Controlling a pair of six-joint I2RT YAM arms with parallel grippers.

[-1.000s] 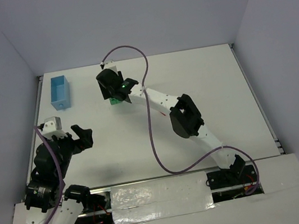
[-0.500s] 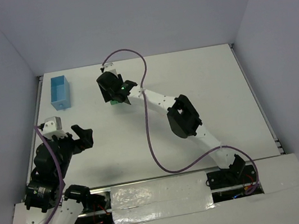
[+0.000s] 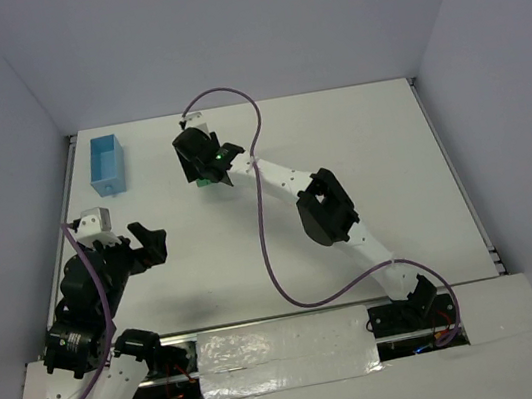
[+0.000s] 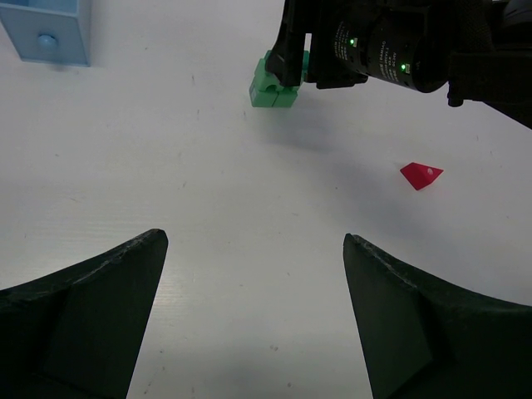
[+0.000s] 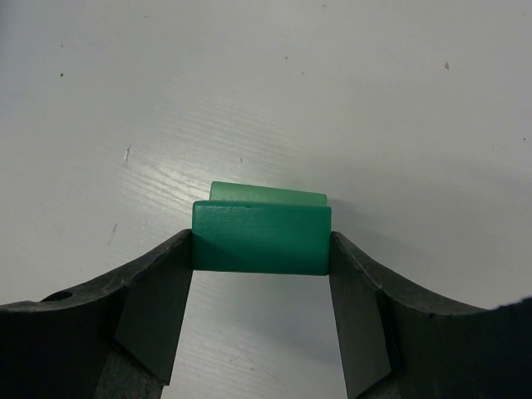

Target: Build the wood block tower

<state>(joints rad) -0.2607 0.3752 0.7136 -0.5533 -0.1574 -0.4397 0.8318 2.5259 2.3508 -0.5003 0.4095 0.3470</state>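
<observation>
Inspector: White surface [image 3: 368, 143], pale walls. Where are the blocks?

Clerk: Slightly left of centre. Right tool [image 5: 262, 249] is clamped on a green block [image 5: 260, 237], whose long axis spans finger to finger, directly over a lower block [image 5: 266, 193]. Cannot tell whether they touch.

Inspector: Roof?

Clerk: Red roof [image 4: 421, 174] lies loose on the surface, near the stack. The left wrist view shows it to the stack's right and nearer. The right arm is judged closer. Left tool [image 4: 253, 239] stands wide apart, empty, well apart from both.

Inspector: Obstructions?

Clerk: None judged. Blue box [image 3: 106, 166] sits far left, off the path.
</observation>
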